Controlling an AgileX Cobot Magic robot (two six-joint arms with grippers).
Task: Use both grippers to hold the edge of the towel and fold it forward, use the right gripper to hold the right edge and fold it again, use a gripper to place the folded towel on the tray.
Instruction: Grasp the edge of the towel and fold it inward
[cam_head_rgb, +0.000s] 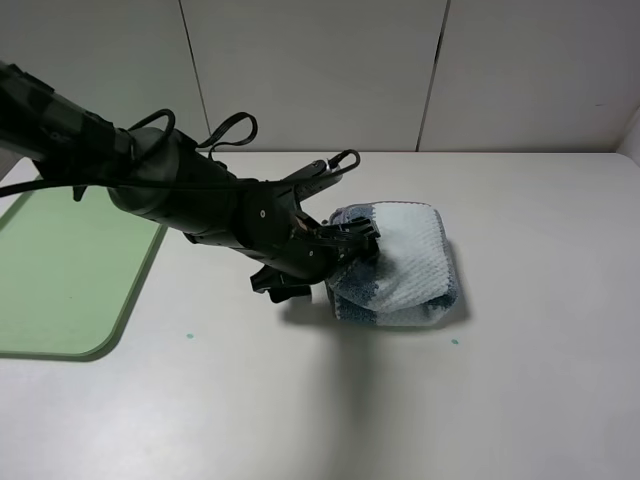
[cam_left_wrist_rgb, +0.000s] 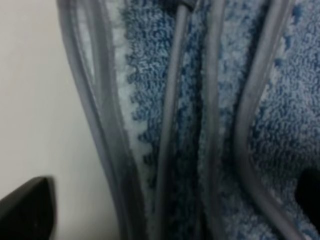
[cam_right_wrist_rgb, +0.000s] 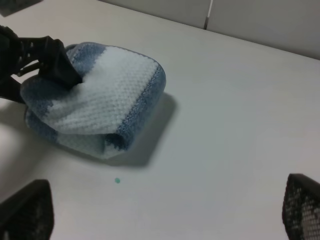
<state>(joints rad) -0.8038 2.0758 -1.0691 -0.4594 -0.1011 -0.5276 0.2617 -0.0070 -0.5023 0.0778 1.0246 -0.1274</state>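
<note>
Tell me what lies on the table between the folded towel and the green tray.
Only the left arm, its left gripper at the towel; otherwise bare tabletop up to the tray, seen in the exterior high view.

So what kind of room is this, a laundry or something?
More likely a robot test bench: a bare white table against plain panel walls, with only a folded striped towel, a green tray and a cabled black arm's left gripper.

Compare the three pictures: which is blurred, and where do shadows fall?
Left wrist view: very close, soft and blurred on the towel folds. Exterior high view: sharp, with the arm's shadow on the table below the towel. Right wrist view: mostly sharp, the towel's shadow beside it; dark blurred jaws at the corners.
</note>
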